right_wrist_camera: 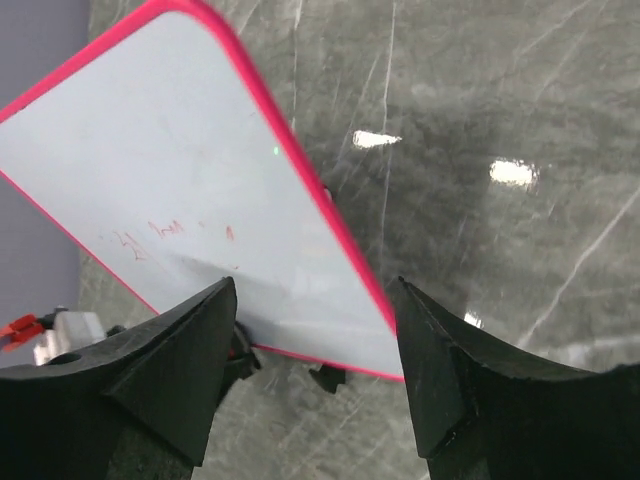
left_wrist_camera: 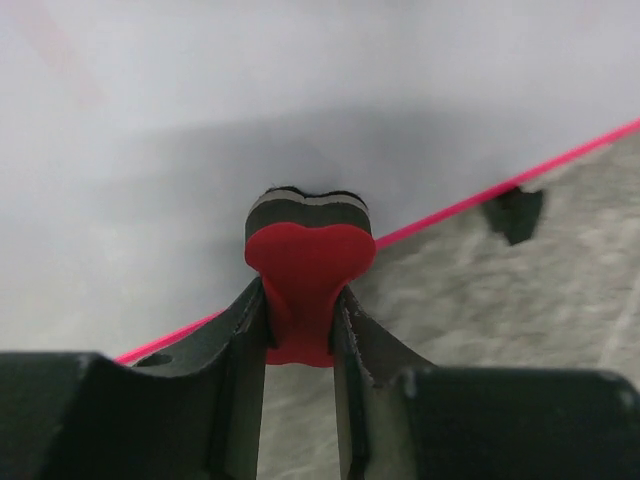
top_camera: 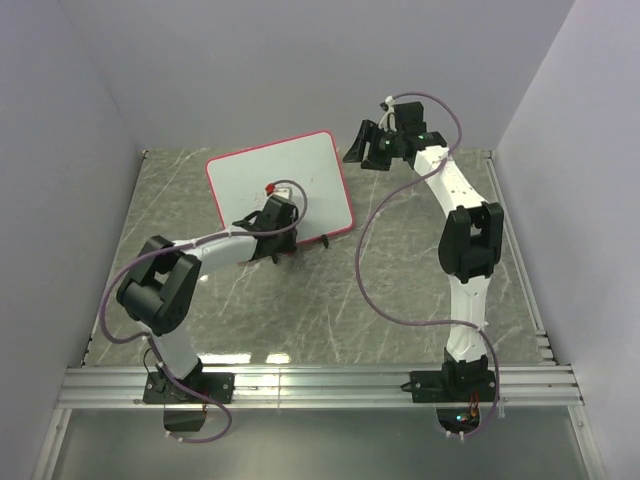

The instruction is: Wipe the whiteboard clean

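Observation:
The whiteboard, white with a thin red frame, stands tilted on small black feet at the back middle of the table. Faint red scribbles show on it in the right wrist view. My left gripper is shut on the small red eraser, whose dark felt end presses against the board's lower part. My right gripper is open and empty, raised above the table beside the board's right edge.
A black board foot rests on the grey marble table. Purple-grey walls close in the back and both sides. A metal rail runs along the near edge.

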Controlling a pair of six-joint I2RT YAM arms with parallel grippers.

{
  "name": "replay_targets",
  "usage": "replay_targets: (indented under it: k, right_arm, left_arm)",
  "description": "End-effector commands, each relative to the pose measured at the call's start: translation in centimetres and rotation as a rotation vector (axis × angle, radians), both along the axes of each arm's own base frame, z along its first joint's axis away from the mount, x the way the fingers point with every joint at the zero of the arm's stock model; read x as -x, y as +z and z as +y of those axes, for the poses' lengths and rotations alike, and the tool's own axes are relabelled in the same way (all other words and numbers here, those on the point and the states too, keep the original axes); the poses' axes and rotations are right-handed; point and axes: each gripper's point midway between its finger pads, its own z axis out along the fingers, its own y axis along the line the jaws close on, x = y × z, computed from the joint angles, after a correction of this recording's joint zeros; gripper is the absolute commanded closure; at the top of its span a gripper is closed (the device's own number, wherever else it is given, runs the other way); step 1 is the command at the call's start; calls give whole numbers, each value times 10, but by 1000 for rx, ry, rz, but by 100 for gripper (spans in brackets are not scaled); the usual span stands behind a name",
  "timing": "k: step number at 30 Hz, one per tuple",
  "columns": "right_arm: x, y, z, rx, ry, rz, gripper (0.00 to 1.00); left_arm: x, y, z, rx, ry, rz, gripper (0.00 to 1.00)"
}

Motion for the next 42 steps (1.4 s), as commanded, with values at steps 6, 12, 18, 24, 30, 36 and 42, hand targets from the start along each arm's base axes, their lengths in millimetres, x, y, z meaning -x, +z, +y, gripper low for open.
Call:
replay_targets:
  k: [6, 12, 18, 24, 30, 36, 42]
  right_arm:
    - [-19, -23, 32, -152, 133, 6, 30]
    - [-4, -27, 78, -214, 226, -5, 33]
    - [23, -32, 87, -300, 238, 9, 36]
    - [45, -35, 102, -313, 275, 46, 64]
    - [54, -40, 96, -271, 295, 50, 86]
    - [66, -51, 87, -229, 291, 59, 100]
    - [78, -62, 81, -197, 295, 81, 100]
  left_arm:
    - [18, -25, 122, -202, 248, 105, 100]
    - [13, -28, 141, -242, 268, 133, 100]
    - [4, -32, 144, -244, 267, 148, 100]
    - [-2, -39, 139, -237, 249, 164, 100]
    - [-24, -27, 116, -163, 230, 139, 100]
    - [-50, -11, 59, -110, 157, 85, 100]
    - [-67, 6, -48, -41, -15, 31, 100]
